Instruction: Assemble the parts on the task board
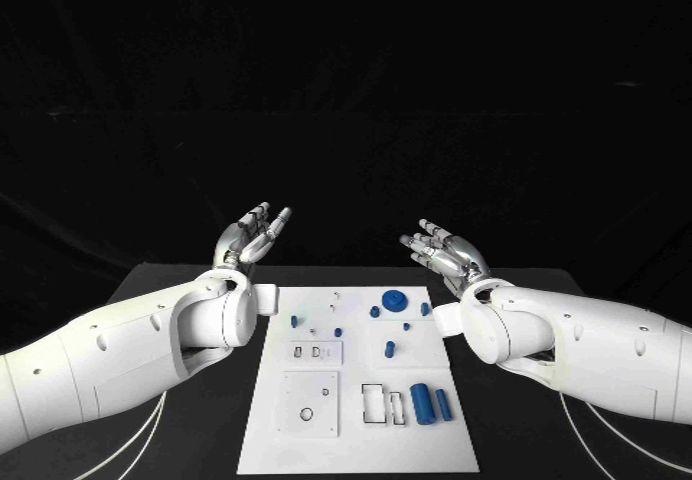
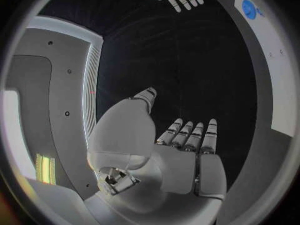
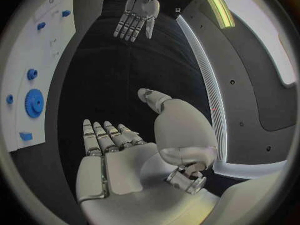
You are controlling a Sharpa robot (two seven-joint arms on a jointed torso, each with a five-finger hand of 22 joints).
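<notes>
Both silver hands, left hand [image 1: 251,235] and right hand [image 1: 447,252], hover past the black counter's [image 1: 188,285] far edge, fingers apart, holding nothing; small blue parts [image 1: 423,401] lie on the white task board [image 1: 361,440] mid-counter, untouched. Assembly looks unstarted: next, a hand must reach down for a part

task board [image 1: 274,440] near edge cut off; small parts' [image 1: 315,352] shapes unclear.

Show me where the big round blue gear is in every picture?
Head view: the big blue gear lies near the far end of the task board, between the two raised hands.
Left wrist view: it sits at the circle's rim, on the board's white strip.
Right wrist view: it lies on the board, beside a smaller blue gear.
Shared landmark: the white task board.
</notes>
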